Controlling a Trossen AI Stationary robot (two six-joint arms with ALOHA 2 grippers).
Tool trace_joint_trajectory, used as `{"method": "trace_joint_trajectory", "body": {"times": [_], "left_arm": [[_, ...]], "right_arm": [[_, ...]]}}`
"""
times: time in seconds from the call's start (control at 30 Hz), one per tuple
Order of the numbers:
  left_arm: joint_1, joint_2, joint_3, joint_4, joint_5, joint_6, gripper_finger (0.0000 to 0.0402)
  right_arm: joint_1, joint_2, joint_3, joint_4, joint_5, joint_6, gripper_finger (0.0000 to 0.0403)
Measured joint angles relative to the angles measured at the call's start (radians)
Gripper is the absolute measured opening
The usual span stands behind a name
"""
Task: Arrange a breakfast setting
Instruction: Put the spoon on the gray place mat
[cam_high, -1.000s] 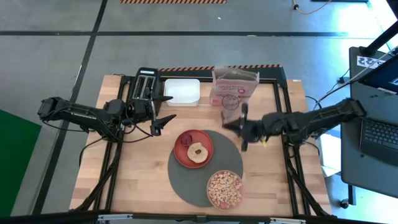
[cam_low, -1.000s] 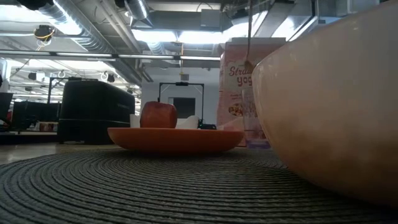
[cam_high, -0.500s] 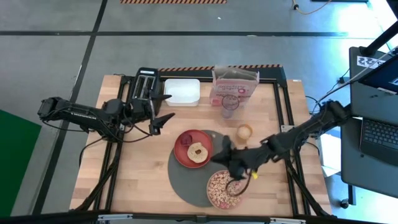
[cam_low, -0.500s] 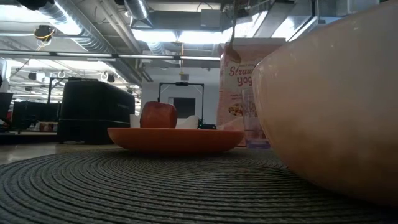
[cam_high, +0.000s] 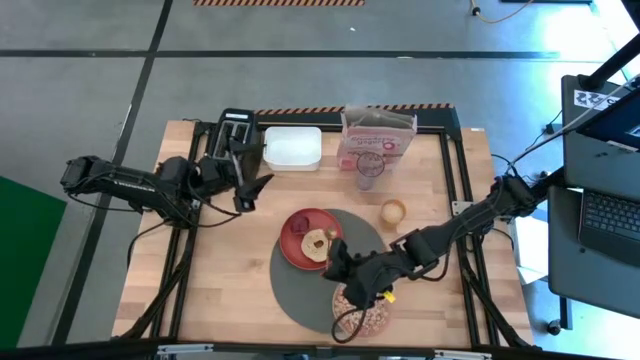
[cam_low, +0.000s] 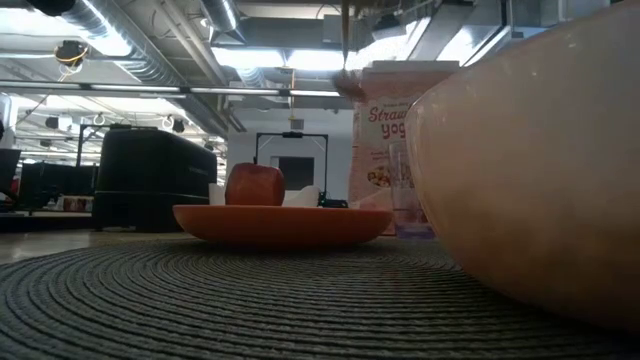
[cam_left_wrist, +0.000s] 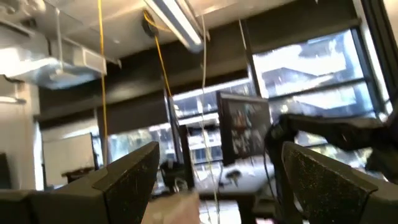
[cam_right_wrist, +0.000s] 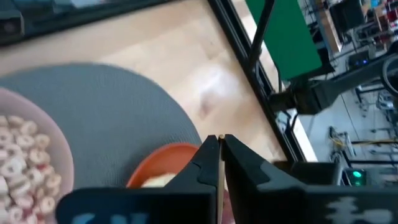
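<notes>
The round dark-grey mat lies at the table's near middle. On it stand the red plate, with the round toast and the dark-red fruit piece, and the pink bowl full of cereal. The pink cereal box stands at the far edge. My right gripper is above the mat between plate and bowl, shut on the thin gold spoon. My left gripper is open and empty beside the black toaster. My right gripper pinches the spoon's thin handle between its two fingertips, the handle running across the fingers. The spoon hangs tilted below the gripper, its bowl end down and clear of the mat.
A white tub stands next to the toaster. A see-through glass stands in front of the cereal box. A small round tan cup sits right of the mat. Bare wood lies at the table's near left.
My right gripper has carried the spoon from beside the glass toward the table's near edge and left, ending above the mat between plate and bowl. The spoon stays hanging and lifted clear. My left gripper has turned a little by the toaster.
</notes>
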Motion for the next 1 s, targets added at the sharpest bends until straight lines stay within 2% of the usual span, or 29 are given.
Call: {"method": "trace_joint_trajectory", "body": {"times": [0.23, 0.33, 0.53, 0.77, 1.0], "left_arm": [[0.000, 0.001, 0.000, 0.000, 0.001, -0.009, 0.0334], [0.000, 0.001, 0.000, 0.002, 0.002, -0.066, 0.0334], [-0.012, 0.001, 0.000, -0.021, 0.013, -0.213, 0.0334], [-0.086, 0.002, 0.000, -0.102, 0.015, -0.292, 0.0334], [-0.172, 0.002, 0.000, -0.135, 0.013, -0.297, 0.0334]], "right_arm": [[0.052, 0.001, 0.009, 0.015, -0.030, 0.013, 0.0011], [0.081, 0.020, 0.009, 0.089, -0.084, 0.027, 0.0011], [0.123, 0.097, 0.009, 0.246, -0.089, -0.004, 0.0011], [0.118, 0.193, 0.008, 0.301, -0.071, 0.017, 0.0011], [0.120, 0.262, 0.036, 0.309, -0.105, 0.014, 0.0011]]}}
